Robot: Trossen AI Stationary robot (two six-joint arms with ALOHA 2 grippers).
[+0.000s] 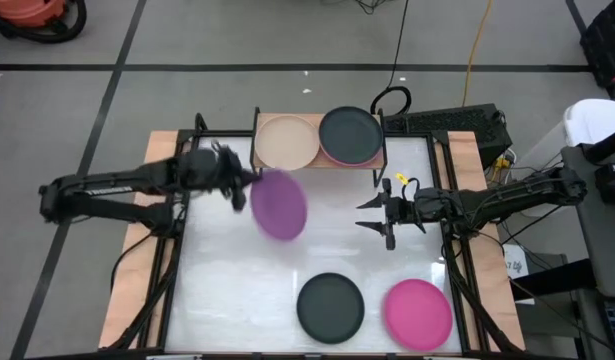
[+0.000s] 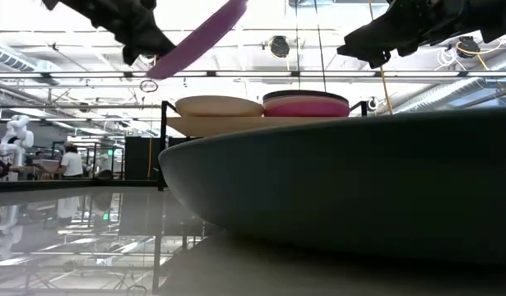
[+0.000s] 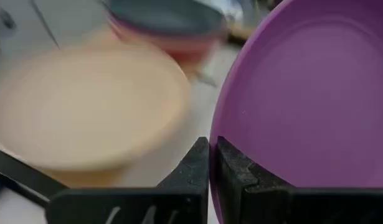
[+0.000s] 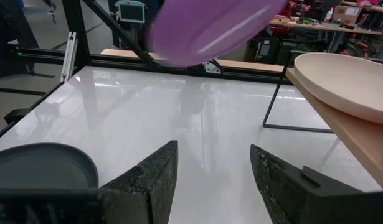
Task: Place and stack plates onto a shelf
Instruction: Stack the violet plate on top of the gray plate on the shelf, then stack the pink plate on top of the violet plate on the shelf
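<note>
- My left end effector pinches the rim of a round matte purple plate, carrying it tilted in the air above the white surface, just short of the shelf.
- The low shelf with its light wooden top stands at the far edge. A beige round plate sits on its left half; a dark grey round plate rests on a pinkish plate on its right half.
- To do this well, I judge I should level the purple plate, centre it over the beige one, lower until the rims nest, and only then let go.
- My right end effector waits above the middle of the surface, fingers spread and holding nothing.
- Near the front edge lie another dark grey round plate and a magenta round plate, apart from each other.
- In the low view that grey plate fills the foreground and hides the shelf's right leg. I count six plates; I cannot tell whether more lie under the stacks.
</note>
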